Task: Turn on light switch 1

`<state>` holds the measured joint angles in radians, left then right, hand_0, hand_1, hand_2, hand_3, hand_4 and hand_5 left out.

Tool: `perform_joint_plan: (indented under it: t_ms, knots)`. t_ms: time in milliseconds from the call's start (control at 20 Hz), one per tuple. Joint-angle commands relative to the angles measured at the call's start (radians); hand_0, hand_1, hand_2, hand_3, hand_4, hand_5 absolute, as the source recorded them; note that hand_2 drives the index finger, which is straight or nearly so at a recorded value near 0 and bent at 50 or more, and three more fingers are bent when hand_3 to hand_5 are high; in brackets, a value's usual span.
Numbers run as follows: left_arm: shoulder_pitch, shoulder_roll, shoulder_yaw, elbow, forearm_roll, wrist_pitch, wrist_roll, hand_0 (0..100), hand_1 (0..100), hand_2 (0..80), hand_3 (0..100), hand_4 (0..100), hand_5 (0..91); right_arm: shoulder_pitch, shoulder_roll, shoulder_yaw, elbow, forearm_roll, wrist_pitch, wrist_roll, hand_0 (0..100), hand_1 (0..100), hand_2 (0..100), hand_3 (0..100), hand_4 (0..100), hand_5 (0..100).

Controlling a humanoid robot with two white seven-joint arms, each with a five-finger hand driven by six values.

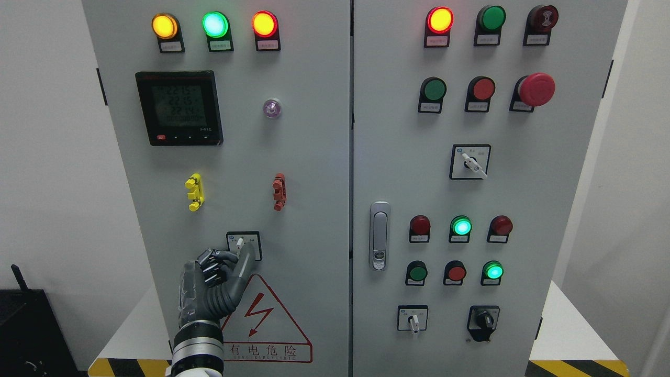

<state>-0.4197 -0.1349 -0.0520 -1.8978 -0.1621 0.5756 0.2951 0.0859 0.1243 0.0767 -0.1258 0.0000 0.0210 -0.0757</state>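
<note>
One hand works here in the head view: my left hand (217, 283) reaches up from the lower left to the rotary light switch (243, 245) low on the left door of the grey cabinet (314, 173), just above the red electrical-hazard triangle (267, 322). Most fingers are curled in toward the palm, while the thumb and a fingertip close around the switch's small white lever; I judge it a light pinch, though the contact itself is partly hidden. My right hand is out of sight. The risk, as I see it, is slipping: the lever is short and smooth-looking, so a turn with too little squeeze could leave it where it is, and my knuckles could scrape the door. The switch is a square white plate with a black border, its lever pointing about straight up.
</note>
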Motion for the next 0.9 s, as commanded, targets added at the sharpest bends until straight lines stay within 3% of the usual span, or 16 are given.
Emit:
perform_joint_plan:
  t_ms: [0,852]
  knots:
    - [0.001,-0.002,0.0,0.0,-0.004,0.001,-0.001,33,59,63.4,100,96,89.0,0.0,0.0,0.0,0.0,-0.025,0.001,0.001,0,0,0,0,0,0]
    - [-0.002,-0.002,-0.003,0.002,0.0,0.0,-0.002,50,56,63.3,100,96,89.0,0.0,0.0,0.0,0.0,-0.025,0.001,0.001,0,0,0,0,0,0]
